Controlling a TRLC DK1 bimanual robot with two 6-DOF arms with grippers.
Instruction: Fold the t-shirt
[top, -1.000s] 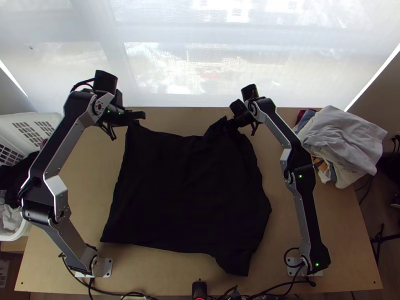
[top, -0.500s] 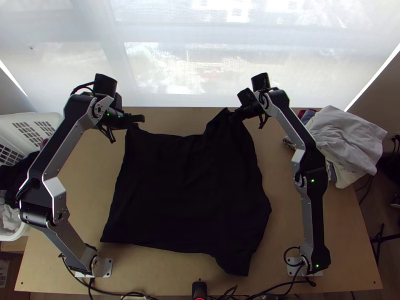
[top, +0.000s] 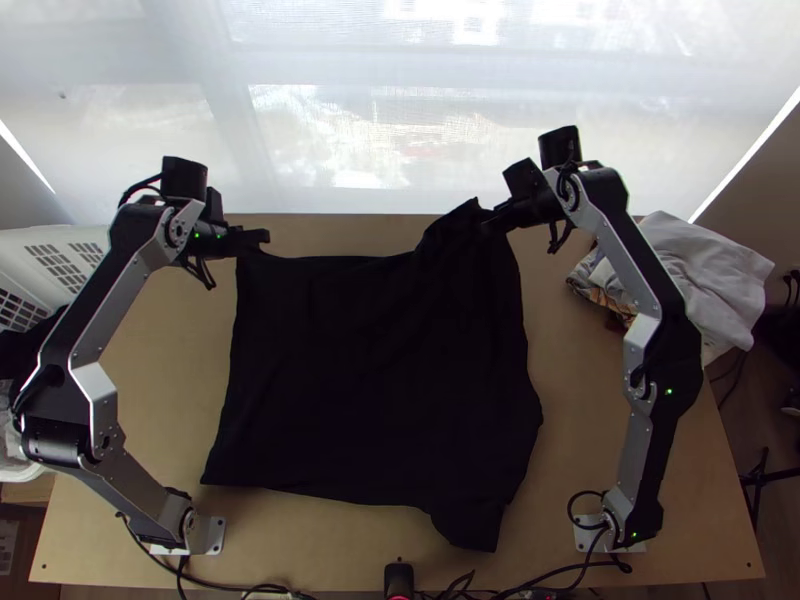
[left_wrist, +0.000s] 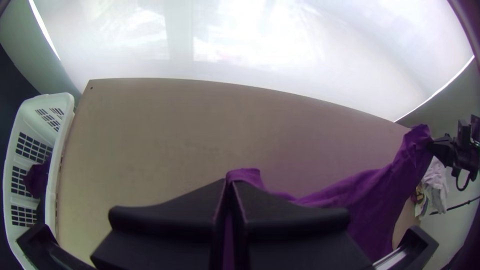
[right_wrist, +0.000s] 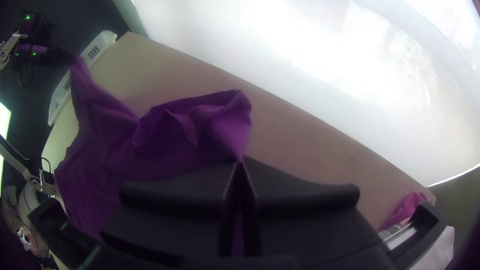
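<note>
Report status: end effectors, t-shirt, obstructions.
Left black wide-fingered end effector and right black wide-fingered end effector shut on far side of dark cloth t-shirt. Shirt spread, unfolded, wrinkled near right one. Pale rumpled cloth pile beside right arm, possible snag.

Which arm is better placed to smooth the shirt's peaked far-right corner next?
Right, I'd judge: the right gripper is shut on the t-shirt just beside that peak, while the left gripper holds the far-left corner.

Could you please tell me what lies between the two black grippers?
In the top view, the dark fabric t-shirt spans from left gripper to right gripper.
</note>
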